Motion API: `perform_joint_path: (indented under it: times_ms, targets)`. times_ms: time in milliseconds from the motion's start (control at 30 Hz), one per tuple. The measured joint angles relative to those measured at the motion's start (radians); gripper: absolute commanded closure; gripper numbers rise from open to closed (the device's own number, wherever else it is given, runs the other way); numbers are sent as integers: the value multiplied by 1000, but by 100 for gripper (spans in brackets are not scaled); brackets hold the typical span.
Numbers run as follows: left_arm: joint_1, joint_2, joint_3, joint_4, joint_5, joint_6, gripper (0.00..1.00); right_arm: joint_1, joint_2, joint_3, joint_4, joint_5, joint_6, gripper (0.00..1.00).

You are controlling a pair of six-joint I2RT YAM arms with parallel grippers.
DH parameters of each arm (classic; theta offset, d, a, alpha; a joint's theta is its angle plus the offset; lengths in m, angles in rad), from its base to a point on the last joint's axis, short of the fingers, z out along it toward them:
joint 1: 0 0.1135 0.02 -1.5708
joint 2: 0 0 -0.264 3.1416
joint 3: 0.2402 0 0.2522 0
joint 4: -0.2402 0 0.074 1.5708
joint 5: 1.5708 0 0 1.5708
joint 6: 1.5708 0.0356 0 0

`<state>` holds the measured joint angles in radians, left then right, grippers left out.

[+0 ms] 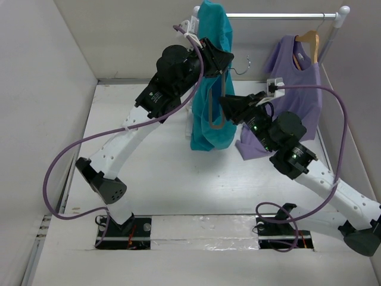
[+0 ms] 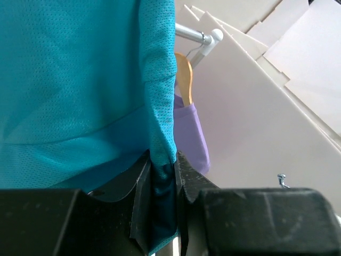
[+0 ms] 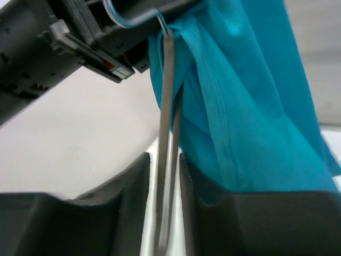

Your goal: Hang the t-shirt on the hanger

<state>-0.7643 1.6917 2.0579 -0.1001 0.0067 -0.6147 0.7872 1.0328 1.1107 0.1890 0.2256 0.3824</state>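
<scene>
The plain teal cloth t-shirt [image 1: 209,122] hangs above the white surface [image 1: 149,179], one fold pinched in the narrow left tool [image 2: 162,176]; the right tool [image 3: 164,158] sits narrow around the thin grey triangular hanger [image 3: 166,96], grip uncertain

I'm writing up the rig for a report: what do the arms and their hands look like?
Left arm and right arm: white links with bulky black joint housings. A lilac left cable and right cable loop loosely off them. Left hand and right hand are black, each with two flat fingers.

One t-shirt [image 1: 208,128], one purple top [image 1: 297,89], two hangers [image 3: 166,133] [image 1: 309,40], one rail [image 1: 280,16]
</scene>
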Motion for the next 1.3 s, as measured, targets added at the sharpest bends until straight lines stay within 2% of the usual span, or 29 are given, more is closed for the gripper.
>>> perform_joint_path:
  times_ms: [67, 100, 200, 233, 300, 333, 467, 667, 733, 767, 800, 867, 900, 1133, 1200, 1267, 1300]
  targets:
    - [10, -19, -25, -5, 21, -5, 100, 0, -26, -13, -13, -21, 8, 40]
    - [19, -27, -36, -5, 29, -12, 100, 0, -46, -23, -26, -26, 14, 37]
    - [54, -47, -68, -3, 50, -40, 100, -4, -117, -73, -58, -31, 26, 34]
    - [63, -52, -76, -4, 55, -50, 100, -8, -147, -94, -74, -31, 33, 56]
    - [79, -56, -80, -2, 61, -71, 100, -17, -193, -133, -93, -28, 37, 89]
    - [84, -56, -80, -1, 63, -80, 100, -22, -212, -155, -102, -23, 44, 100]
    - [83, -59, -88, 21, 73, -117, 100, -27, -222, -233, -129, -16, 69, 100]
    - [79, -88, -170, 84, 72, -170, 100, -2, -52, -250, -129, -59, 78, 100]
    - [79, -97, -201, 112, 71, -185, 100, 0, -9, -259, -123, -72, 82, 87]
    - [79, -101, -217, 125, 70, -194, 100, 0, 10, -259, -114, -77, 85, 71]
    - [79, -107, -235, 141, 68, -203, 100, 0, 27, -259, -100, -82, 87, 64]
    - [79, -119, -261, 158, 67, -218, 100, 0, 54, -259, -61, -86, 87, 51]
    - [79, -122, -267, 165, 66, -226, 100, 0, 64, -259, -37, -87, 85, 49]
    - [79, -165, -292, 207, 69, -271, 100, 1, 107, -271, 77, -131, 66, 45]
    - [79, -183, -299, 213, 69, -279, 100, 5, 115, -278, 100, -127, 67, 53]
    - [79, -196, -300, 216, 69, -285, 100, 7, 123, -288, 127, -117, 64, 71]
    - [79, -202, -300, 216, 70, -286, 100, 7, 127, -292, 134, -111, 65, 72]
